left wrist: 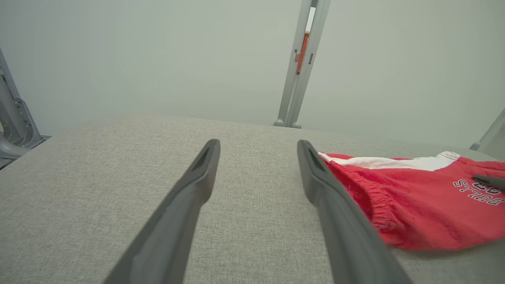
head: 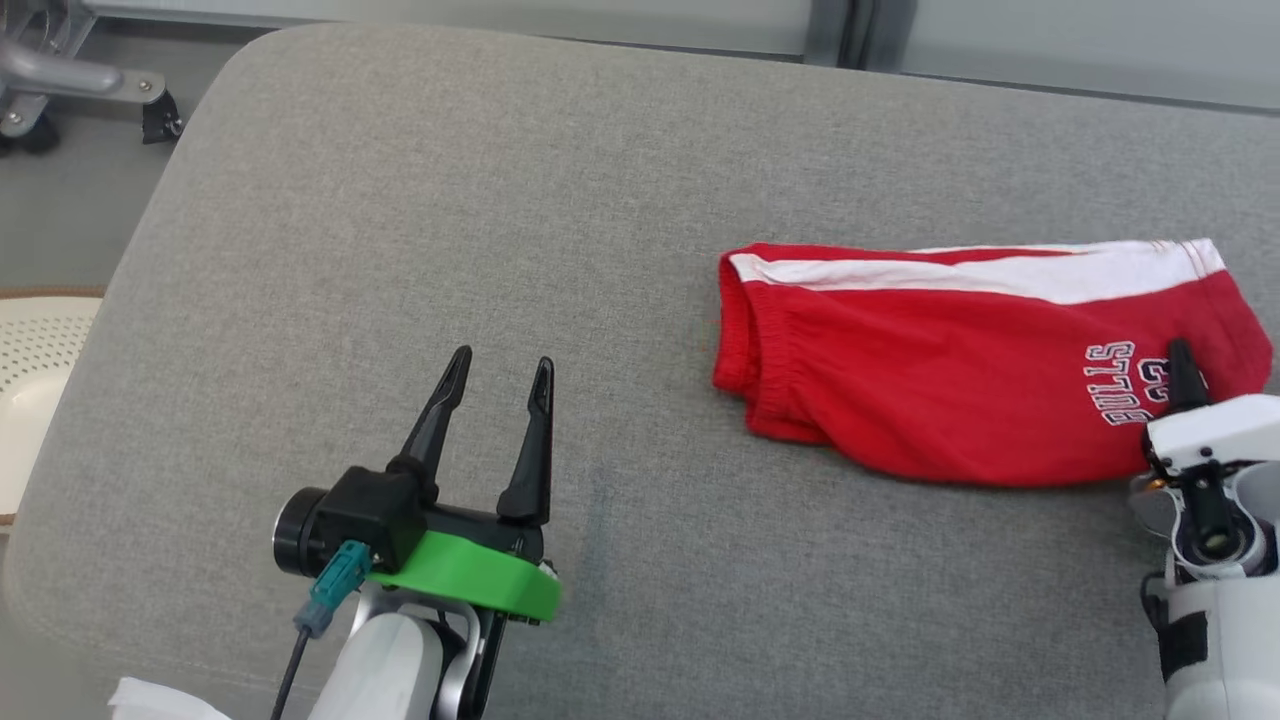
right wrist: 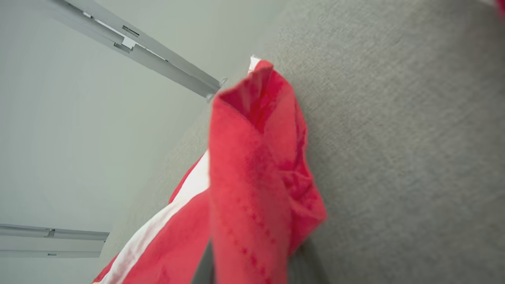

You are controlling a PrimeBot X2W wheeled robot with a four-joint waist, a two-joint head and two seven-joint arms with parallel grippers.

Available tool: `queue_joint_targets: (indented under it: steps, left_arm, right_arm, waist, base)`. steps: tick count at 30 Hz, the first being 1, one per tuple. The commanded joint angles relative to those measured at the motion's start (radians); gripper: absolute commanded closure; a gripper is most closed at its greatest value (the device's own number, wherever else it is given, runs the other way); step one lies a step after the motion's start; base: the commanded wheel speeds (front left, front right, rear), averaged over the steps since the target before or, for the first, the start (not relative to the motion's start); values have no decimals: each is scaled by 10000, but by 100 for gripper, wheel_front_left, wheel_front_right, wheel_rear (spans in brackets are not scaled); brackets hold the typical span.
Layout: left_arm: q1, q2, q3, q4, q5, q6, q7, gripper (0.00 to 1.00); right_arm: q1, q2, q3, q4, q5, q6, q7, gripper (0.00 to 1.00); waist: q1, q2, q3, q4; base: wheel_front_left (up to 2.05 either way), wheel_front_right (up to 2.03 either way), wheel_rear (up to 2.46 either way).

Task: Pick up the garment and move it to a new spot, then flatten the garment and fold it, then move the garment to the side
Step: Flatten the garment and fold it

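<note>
The garment (head: pixel 960 370) is a pair of red shorts with a white side stripe and white lettering, folded on the right half of the grey cushioned surface (head: pixel 500 250). My right gripper (head: pixel 1183 375) is over its right end, shut on a bunched fold of the red cloth, which rises between the fingers in the right wrist view as the garment (right wrist: pixel 252 189). My left gripper (head: pixel 497 375) hovers open above bare cushion, well left of the shorts. In the left wrist view the garment (left wrist: pixel 414 201) lies just right of the open left gripper (left wrist: pixel 258 148).
The cushion's rounded far-left corner (head: pixel 250 60) drops to the floor, where a grey metal frame with a caster (head: pixel 70 80) stands. A white perforated object (head: pixel 30 380) sits beyond the left edge. A grey upright post (left wrist: pixel 300 63) stands behind the cushion.
</note>
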Motion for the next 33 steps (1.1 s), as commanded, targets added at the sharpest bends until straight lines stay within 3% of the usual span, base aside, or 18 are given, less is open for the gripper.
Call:
queue_joint_targets:
  steps: [1,8,17,33]
  left_arm:
    - [159,18,34,19,55,-34,3,0]
    - [392,18,24,0,175,-87,3,0]
    - [490,18,-4,158,308,-175,3,0]
    - [817,18,-108,340,205,-210,3,0]
  right_arm:
    - [358,-29,-181,-234,-117,-13,-89,100]
    - [1189,-29,0,-582,246,-10,-358,100]
    - [855,-23,1333,-497,229,-8,-1158,100]
    - [934,-32,4532,-1287,944,-8,-1478,100]
  waist:
    - [-1,-1,-347,-333]
    - [-1,-1,-646,-590]
    - [-1,-1,-981,-458]
    - [-1,-1,-1441,634]
  base:
    - [0,0,0]
    - [0,0,0]
    - [0,0,0]
    - [0,0,0]
